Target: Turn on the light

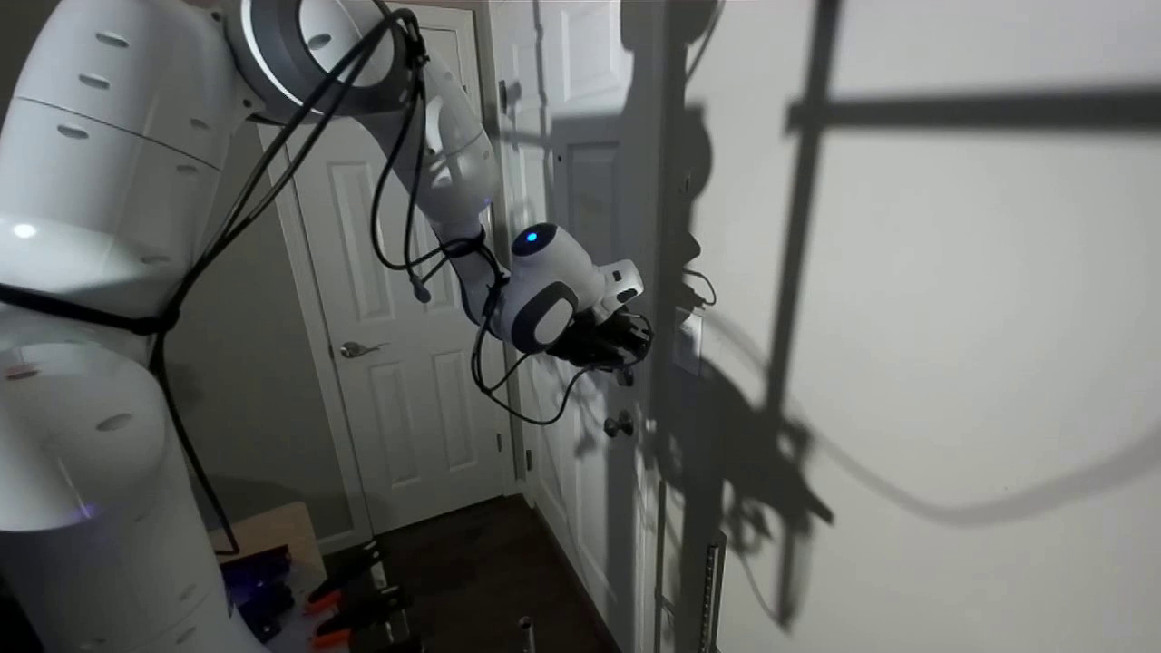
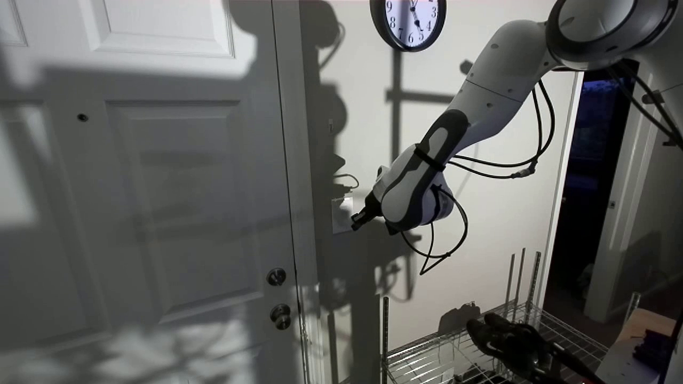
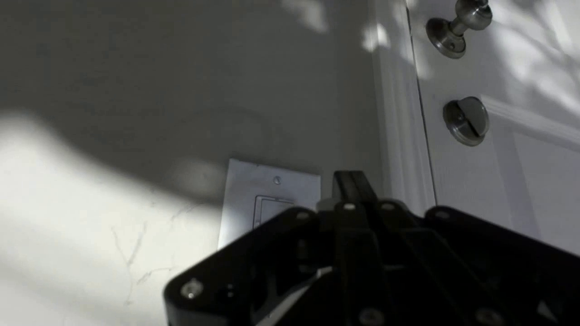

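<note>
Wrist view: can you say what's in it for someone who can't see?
A closed black gripper is at the bottom, partly hiding a white light switch plate on a partly shadowed wall; whether they touch is unclear. At right, a white door has a round metal knob and, below it in this picture, a metal lock.

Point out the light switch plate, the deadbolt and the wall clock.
Light switch plate [image 3: 268, 189], in the wrist view: on its flat face.
Deadbolt [image 3: 470, 117], in the wrist view: on its thumb turn.
Wall clock [image 2: 408, 22], in an exterior view: on its dial.
</note>
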You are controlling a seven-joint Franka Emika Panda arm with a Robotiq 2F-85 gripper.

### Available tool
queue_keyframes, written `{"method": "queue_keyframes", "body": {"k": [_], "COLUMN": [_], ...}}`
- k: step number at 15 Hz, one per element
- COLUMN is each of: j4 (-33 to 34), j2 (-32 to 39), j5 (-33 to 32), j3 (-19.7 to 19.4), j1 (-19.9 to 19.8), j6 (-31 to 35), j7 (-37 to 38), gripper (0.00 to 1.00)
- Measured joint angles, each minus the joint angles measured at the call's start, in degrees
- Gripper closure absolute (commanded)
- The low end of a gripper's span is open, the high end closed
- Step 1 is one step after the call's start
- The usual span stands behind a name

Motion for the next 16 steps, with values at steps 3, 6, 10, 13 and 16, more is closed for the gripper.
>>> {"method": "queue_keyframes", "body": {"k": [3,6,10,13,16], "j4": [0.3,1.2,3.3,5.9,8.3], "j2": [-0.2,-0.1,0.7,2.1,4.1], "j5": [-2.3,-4.4,-7.1,-8.0,-8.3], "j3": [-0.3,-0.3,0.6,1.1,1.4], "j1": [-1.1,-2.1,-4.0,-5.0,-5.6], "j6": [0.0,0.0,0.0,0.0,0.0], "j7": [0.7,1.2,2.3,2.4,2.5], "gripper": [1.0,1.0,1.0,1.0,1.0]}}
